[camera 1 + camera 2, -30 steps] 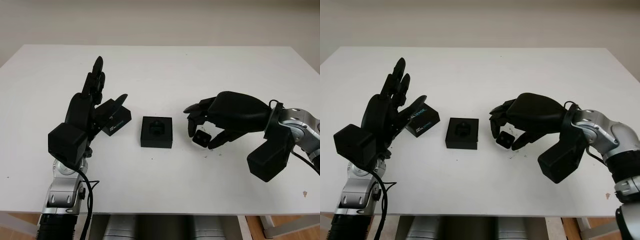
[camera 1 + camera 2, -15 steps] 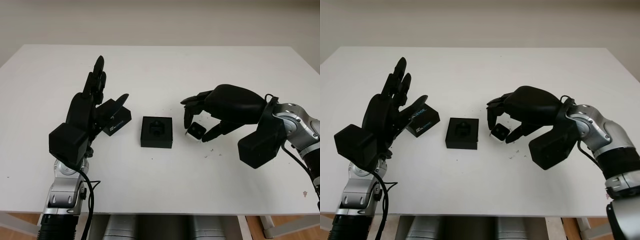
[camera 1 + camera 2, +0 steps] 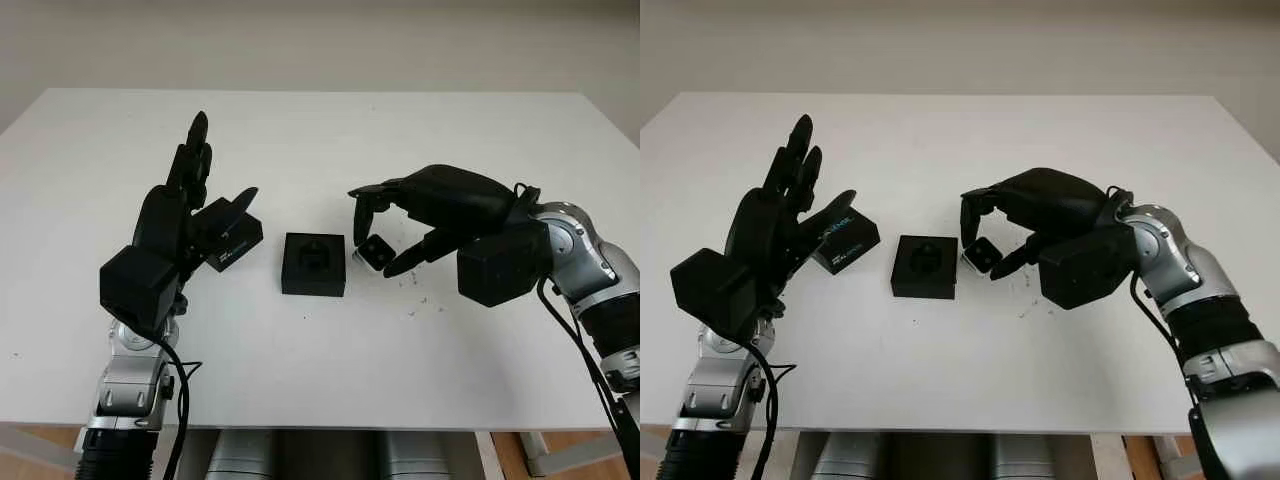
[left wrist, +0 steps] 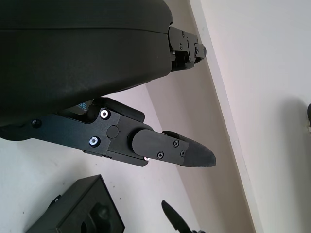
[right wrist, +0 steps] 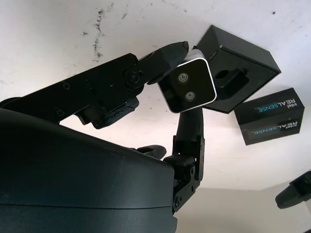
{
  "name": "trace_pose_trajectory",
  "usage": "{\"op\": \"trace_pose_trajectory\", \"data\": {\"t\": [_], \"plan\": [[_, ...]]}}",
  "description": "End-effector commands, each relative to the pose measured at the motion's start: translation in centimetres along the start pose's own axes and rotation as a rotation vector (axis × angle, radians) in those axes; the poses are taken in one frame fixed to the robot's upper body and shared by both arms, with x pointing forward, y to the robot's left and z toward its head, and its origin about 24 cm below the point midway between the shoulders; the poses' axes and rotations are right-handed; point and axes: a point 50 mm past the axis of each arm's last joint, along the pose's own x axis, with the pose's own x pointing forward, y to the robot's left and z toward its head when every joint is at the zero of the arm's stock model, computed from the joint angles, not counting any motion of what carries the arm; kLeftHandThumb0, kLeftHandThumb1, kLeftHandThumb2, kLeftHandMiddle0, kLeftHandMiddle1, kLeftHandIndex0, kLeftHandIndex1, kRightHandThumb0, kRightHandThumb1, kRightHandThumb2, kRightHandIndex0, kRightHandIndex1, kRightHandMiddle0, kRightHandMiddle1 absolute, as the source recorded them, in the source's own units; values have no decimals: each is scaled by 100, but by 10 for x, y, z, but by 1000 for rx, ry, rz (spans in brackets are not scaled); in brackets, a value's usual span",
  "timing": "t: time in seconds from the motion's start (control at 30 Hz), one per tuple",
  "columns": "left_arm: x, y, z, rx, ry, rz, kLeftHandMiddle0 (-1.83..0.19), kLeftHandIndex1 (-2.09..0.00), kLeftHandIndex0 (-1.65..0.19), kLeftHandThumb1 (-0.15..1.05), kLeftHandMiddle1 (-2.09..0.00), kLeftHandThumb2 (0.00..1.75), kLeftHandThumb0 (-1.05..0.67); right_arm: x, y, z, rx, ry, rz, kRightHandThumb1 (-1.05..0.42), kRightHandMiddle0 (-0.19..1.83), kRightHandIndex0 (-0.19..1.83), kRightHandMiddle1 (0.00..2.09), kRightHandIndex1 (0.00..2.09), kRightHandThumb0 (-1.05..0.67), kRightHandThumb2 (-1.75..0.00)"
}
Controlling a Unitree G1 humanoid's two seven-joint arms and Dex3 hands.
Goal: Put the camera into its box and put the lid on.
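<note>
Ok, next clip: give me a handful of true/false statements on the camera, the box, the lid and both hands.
1. The right hand grips the camera. True.
2. The camera already sits inside the box. False: it is held just beside the box, on its right.
3. The lid covers the box. False: it lies on the table, left of the open box.
4. The left hand is open, raised by the lid. True.

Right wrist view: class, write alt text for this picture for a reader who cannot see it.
The right hand pinches a small silver-edged camera between black fingertips above a white table. Beyond it sits the open black box, and past that the printed lid.
</note>
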Motion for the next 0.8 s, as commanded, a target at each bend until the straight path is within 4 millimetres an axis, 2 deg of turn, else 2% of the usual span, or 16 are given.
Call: {"op": "trace_pose_trajectory", "data": {"t": [0.0,0.33,0.77], "plan": [[0,-1,3,5,-12,0,-4,-6,-1,105,-5,11,-57,1,-2,3,31,-8,-28,-95,37,35,149,4,-40,-5],[0,-2,3,-3,-14,0,-3,-5,-1,105,-5,12,-57,11,-2,12,16,-52,-25,-97,36,34,150,4,-40,-6],[-1,-4,3,-9,-14,7,-3,-5,-1,105,-5,11,-58,33,-15,20,-75,-74,-34,-96,36,33,150,4,-40,-5]]}}
